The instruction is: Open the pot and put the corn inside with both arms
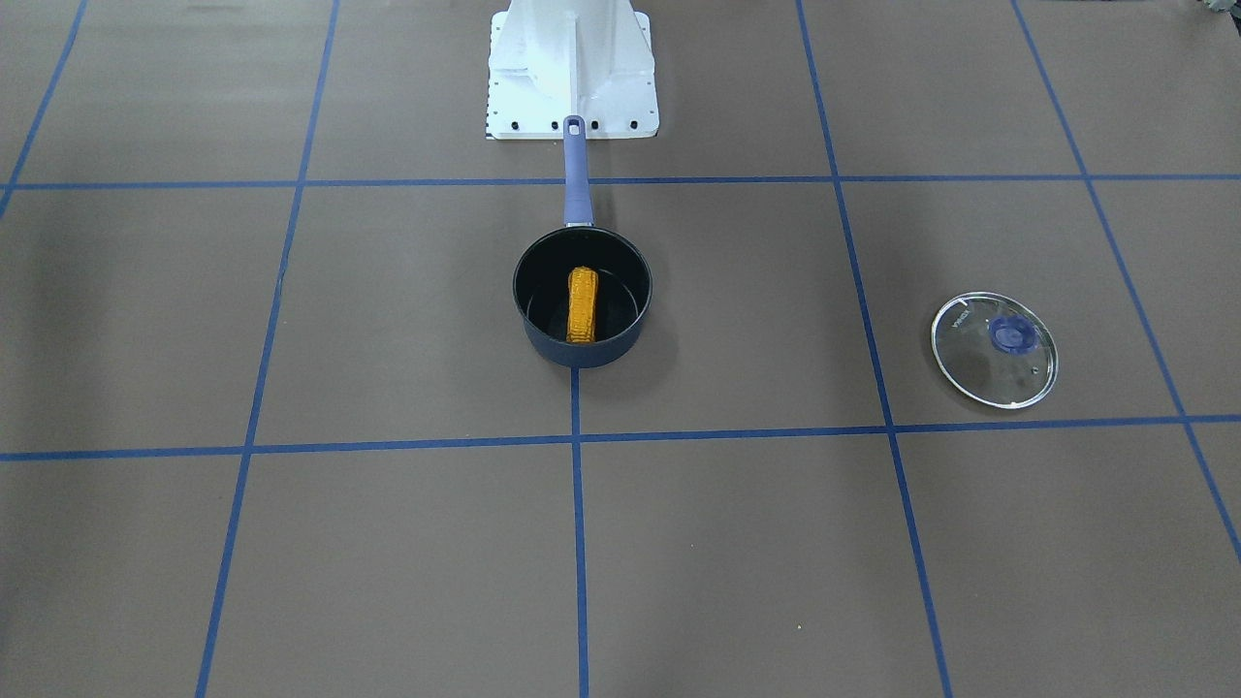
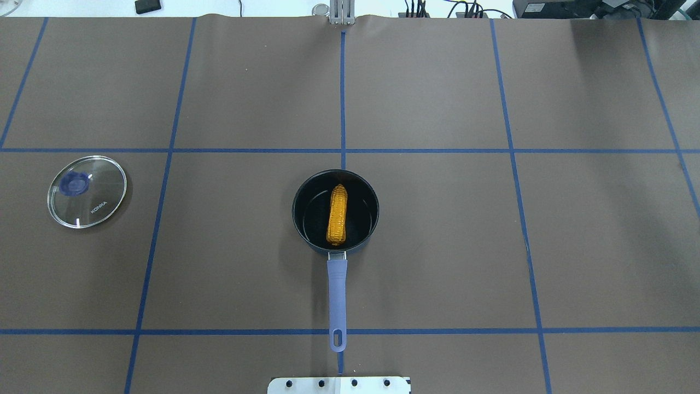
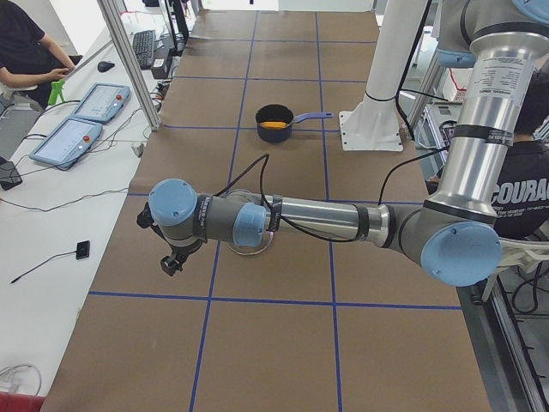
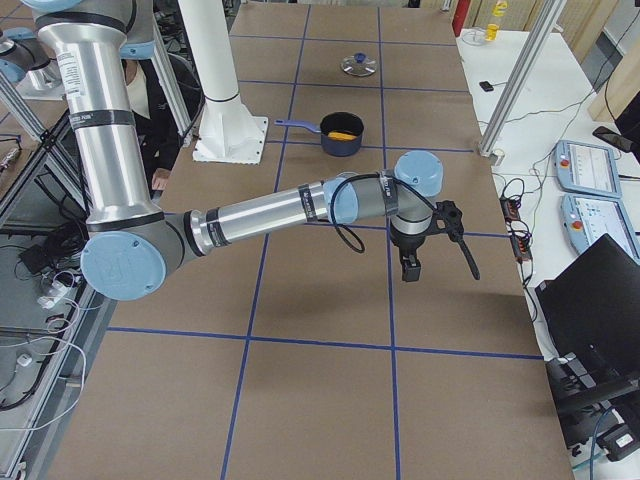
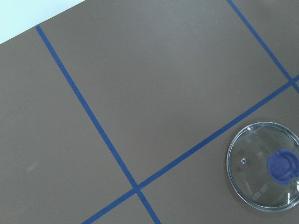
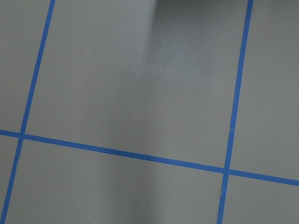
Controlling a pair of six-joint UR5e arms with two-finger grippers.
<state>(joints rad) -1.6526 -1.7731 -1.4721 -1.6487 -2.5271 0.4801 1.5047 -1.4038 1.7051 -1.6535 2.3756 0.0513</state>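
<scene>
The dark navy pot (image 1: 582, 353) stands open at the table's middle, also in the overhead view (image 2: 309, 212), its periwinkle handle (image 2: 337, 287) pointing at the robot base. The corn (image 1: 582, 304) lies inside it, lengthwise along the handle line, also in the overhead view (image 2: 337, 214). The glass lid (image 2: 86, 191) with its blue knob lies flat on the table on the robot's left, far from the pot. My left gripper (image 3: 172, 260) shows only in the exterior left view and my right gripper (image 4: 410, 264) only in the exterior right view; both are open.
The left wrist view shows the lid (image 5: 264, 166) at its lower right. The white base mount (image 1: 572, 68) stands just behind the handle's end. Blue tape lines grid the brown table. Operators, tablets (image 3: 67, 140) and cables are on a side bench.
</scene>
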